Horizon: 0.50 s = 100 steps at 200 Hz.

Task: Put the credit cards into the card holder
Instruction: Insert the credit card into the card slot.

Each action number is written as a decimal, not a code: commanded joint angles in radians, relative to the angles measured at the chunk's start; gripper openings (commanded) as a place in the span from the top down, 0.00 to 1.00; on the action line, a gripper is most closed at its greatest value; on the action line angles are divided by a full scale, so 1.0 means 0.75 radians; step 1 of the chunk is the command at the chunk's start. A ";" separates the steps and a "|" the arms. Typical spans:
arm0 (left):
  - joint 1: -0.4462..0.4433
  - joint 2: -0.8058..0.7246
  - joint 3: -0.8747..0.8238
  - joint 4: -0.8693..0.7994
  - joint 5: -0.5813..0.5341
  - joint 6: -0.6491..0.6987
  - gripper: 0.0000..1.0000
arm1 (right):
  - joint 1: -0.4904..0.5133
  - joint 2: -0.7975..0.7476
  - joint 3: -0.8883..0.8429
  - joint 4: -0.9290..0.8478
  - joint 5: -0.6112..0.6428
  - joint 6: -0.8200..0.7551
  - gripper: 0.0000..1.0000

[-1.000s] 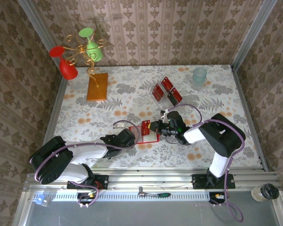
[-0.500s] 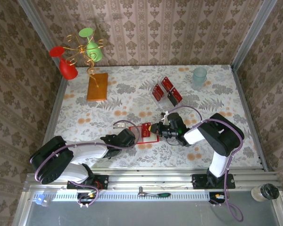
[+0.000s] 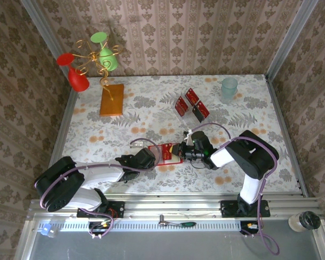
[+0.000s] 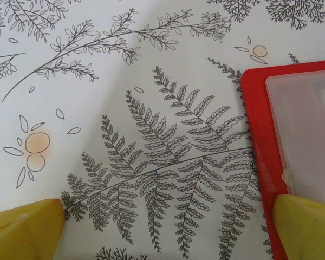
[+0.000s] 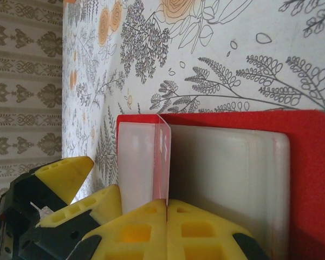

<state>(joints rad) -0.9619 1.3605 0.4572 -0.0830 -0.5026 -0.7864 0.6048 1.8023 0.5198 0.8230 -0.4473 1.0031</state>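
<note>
Left gripper [image 3: 153, 157]: jaws spread as wide as they go, holding nothing. One yellow fingertip [image 4: 306, 223] sits over the holder's red border, the other over bare tabletop.
Right gripper [image 5: 167, 208]: yellow fingers pressed together on a thin red plastic card, facing the left gripper across the holder.
Held card [image 5: 162, 154]: pinched on edge between the right gripper's fingers. Its far end stands over the holder's pale inside. Whether it has entered a pocket cannot be told.
Card holder [image 3: 164, 154]: flat red folding wallet with a paler inside, lying open between the two grippers, partly under the right one.
Tabletop [image 3: 97, 132]: white cloth printed with grey ferns and orange flowers, beneath both grippers.
Loose cards [image 3: 187, 104]: cluster of small flat red rectangular cards well beyond the right gripper, close together. Their number is unclear.
Slab [image 3: 111, 99]: orange-brown rectangular block well beyond the left gripper, off to its left.
Cup [image 3: 229, 89]: pale green translucent tumbler, far beyond the right gripper, to its right.
Wire stand [image 3: 91, 56]: gold curled wire carrying red and green cups, beyond the slab, farthest from the left gripper.
</note>
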 commanded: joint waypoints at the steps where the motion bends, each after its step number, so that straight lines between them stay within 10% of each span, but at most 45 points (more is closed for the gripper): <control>1: -0.006 0.029 0.014 -0.061 -0.023 -0.010 0.00 | 0.013 0.019 -0.031 -0.035 -0.014 0.000 1.00; 100: -0.004 0.029 0.010 -0.057 -0.023 -0.013 0.00 | 0.018 -0.022 -0.053 -0.123 -0.023 -0.031 1.00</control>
<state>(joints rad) -0.9619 1.3624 0.4587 -0.0834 -0.5026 -0.7864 0.6067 1.8011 0.5129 0.8196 -0.4503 1.0008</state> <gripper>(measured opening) 0.999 0.063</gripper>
